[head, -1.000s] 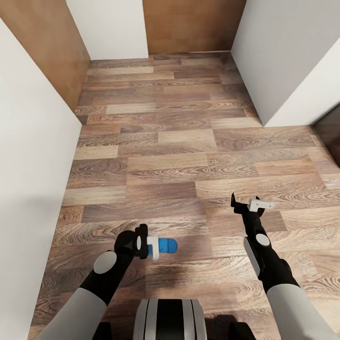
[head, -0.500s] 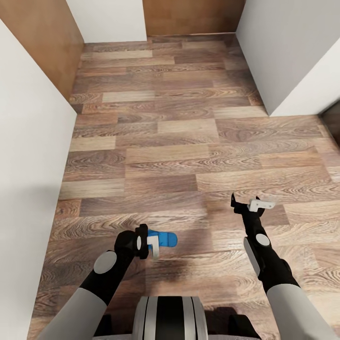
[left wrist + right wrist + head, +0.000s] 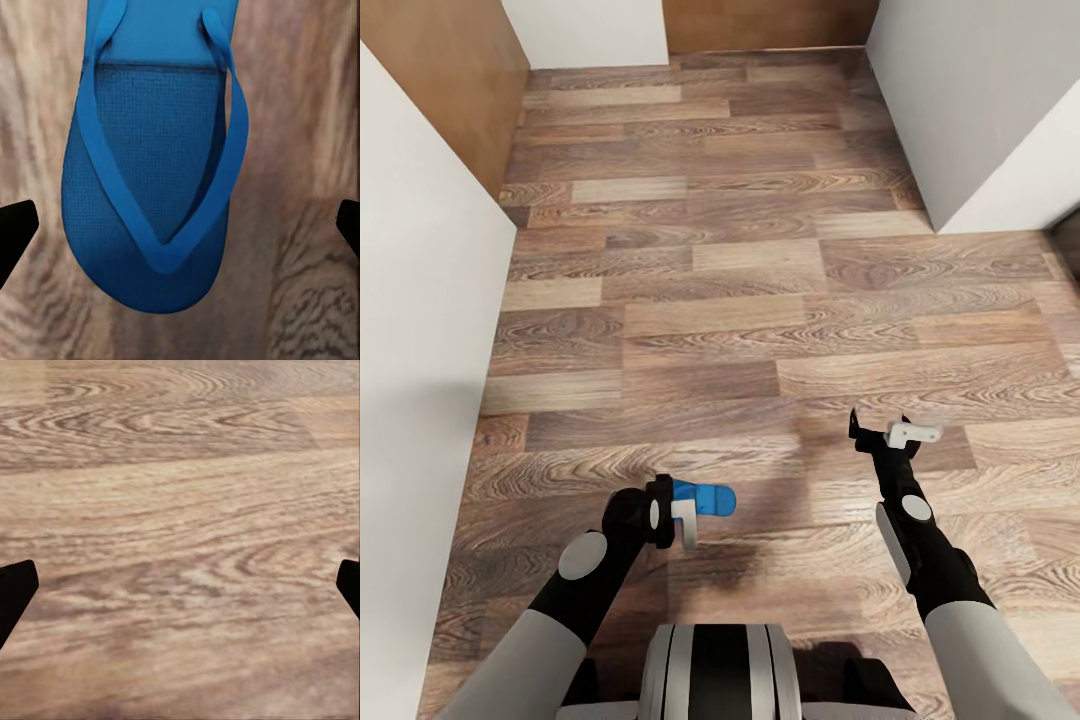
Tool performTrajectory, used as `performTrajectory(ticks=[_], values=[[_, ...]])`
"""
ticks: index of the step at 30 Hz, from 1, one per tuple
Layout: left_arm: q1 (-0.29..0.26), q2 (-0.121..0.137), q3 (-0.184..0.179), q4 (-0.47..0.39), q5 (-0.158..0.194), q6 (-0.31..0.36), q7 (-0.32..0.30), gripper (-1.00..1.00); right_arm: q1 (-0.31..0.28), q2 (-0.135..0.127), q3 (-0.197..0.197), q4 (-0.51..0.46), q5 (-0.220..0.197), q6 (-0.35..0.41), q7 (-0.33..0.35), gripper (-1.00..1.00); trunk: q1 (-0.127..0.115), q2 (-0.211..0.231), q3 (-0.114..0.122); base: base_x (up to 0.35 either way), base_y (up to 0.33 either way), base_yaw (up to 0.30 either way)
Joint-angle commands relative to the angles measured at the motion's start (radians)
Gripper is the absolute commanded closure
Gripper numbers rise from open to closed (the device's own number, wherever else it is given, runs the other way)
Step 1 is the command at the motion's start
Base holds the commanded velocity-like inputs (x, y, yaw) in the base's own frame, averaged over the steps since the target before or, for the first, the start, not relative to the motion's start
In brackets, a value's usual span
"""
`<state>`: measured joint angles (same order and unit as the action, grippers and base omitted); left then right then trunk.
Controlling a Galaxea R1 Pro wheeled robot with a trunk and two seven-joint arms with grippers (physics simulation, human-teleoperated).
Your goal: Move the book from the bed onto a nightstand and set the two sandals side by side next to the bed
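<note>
Head view: the robot stands on a wood-plank floor (image 3: 740,290) in a passage bounded by a white wall (image 3: 420,330) on its left and a white wall corner (image 3: 970,110) ahead on its right. Brown wooden doors (image 3: 770,25) stand at the far end and at the far left. The left tool (image 3: 682,512) is low in front of the trunk, pointing toward the robot's right, and is open above a bright blue sandal (image 3: 706,499). The sandal lies beyond the fingertips, flat on the floor. The right tool (image 3: 886,431) is held forward of its arm, well apart from the left tool. Its two fingers, both dark, are spread and nothing lies between them.

Left wrist view: the sandal (image 3: 154,172) lies on the floor directly ahead of the tool, strap side toward the camera, its rounded end at the bottom of the view. The dark fingertips (image 3: 15,232) show at either edge, wide of the sole. The sandal is not gripped. Plank floor lies beyond it.

Right wrist view: the dark fingertips (image 3: 15,592) stand far apart at the two edges, with bare wood-plank floor (image 3: 180,532) between and beyond them. This tool is open and carries nothing.
</note>
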<state>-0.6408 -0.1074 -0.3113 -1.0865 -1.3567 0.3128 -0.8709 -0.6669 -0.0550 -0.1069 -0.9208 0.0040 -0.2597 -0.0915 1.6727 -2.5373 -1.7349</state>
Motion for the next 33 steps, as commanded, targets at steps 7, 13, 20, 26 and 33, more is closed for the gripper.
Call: performTrajectory(ticks=[7,13,20,26,33], values=[[0.000,0.001,-0.002,-0.001,-0.002,0.008,-0.005,-1.00,0.000,0.000,0.001,0.000,0.001,-0.003,-0.004,-1.00,0.002,-0.002,-0.024,0.000,0.000,0.000],[0.000,0.001,-0.002,-0.001,-0.002,0.008,-0.005,-1.00,0.000,0.000,0.001,0.000,0.001,-0.003,-0.004,-1.00,0.002,-0.002,-0.024,0.000,0.000,0.000],[0.000,0.001,-0.002,-0.001,-0.002,0.008,-0.006,-1.00,0.000,0.000,0.001,0.000,0.000,-0.003,-0.004,-1.00,0.002,-0.002,-0.024,0.000,0.000,0.000],[0.000,0.001,-0.002,-0.001,-0.002,0.008,-0.007,-1.00,0.000,0.000,0.001,0.001,0.000,-0.003,-0.004,-1.00,0.002,-0.002,-0.024,0.000,0.000,0.000],[0.000,0.001,-0.002,-0.001,-0.002,0.008,-0.008,-1.00,0.001,0.000,0.001,0.000,0.001,-0.003,-0.004,-1.00,0.002,-0.002,-0.024,0.011,0.000,0.000]])
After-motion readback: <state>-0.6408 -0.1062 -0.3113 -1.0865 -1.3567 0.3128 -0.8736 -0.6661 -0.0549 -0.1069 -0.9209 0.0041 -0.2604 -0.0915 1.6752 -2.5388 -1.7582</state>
